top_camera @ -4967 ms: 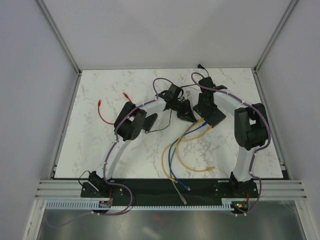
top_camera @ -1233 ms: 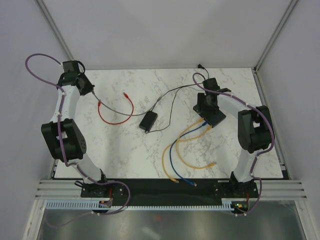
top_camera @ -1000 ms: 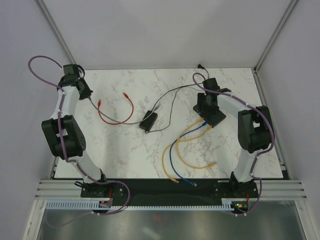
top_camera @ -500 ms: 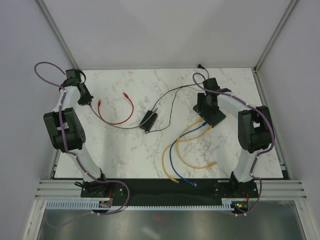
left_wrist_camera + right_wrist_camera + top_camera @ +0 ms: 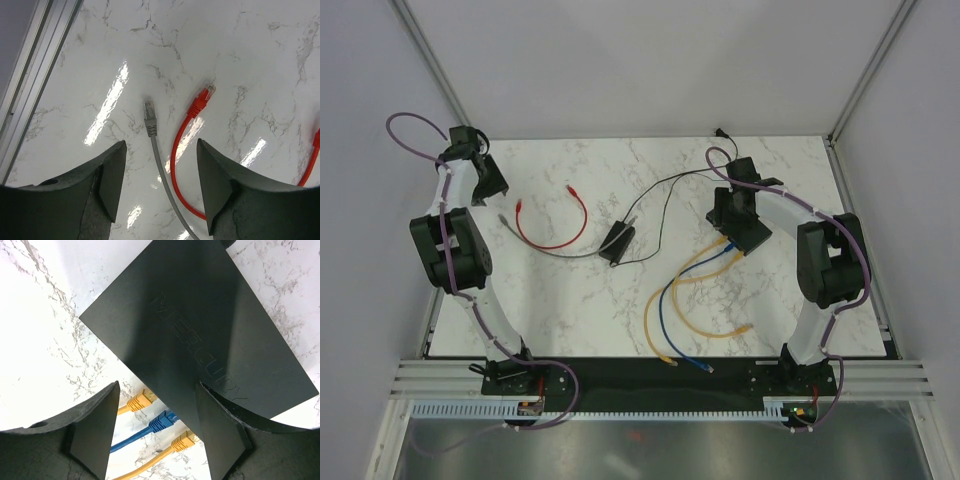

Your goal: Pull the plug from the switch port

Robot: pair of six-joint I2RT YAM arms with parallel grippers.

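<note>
Marble table [image 5: 620, 300] below both arms. On the left gripper [image 5: 161, 162], jaws spread, nothing pinched, hovering over bare marble. Just ahead of its fingertips, grey plug [image 5: 149, 117] lying loose, joined to nothing, its cable running back under the gap between the fingers. Beside that, ahead of one finger, red plug [image 5: 200, 101] on a curving red cable, also loose. On the right gripper [image 5: 157, 390], jaws spread too, gripping nothing, poised above the switch [image 5: 200, 325]. Flat on the marble, directly ahead and partly under one finger, port edge nearest the gripper. Between the fingers, blue plug [image 5: 162, 421] meeting that edge, with a yellow plug [image 5: 137, 401] on each side. Farther off, toward the left arm, brick [image 5: 616, 241] with thin black cord.
</note>
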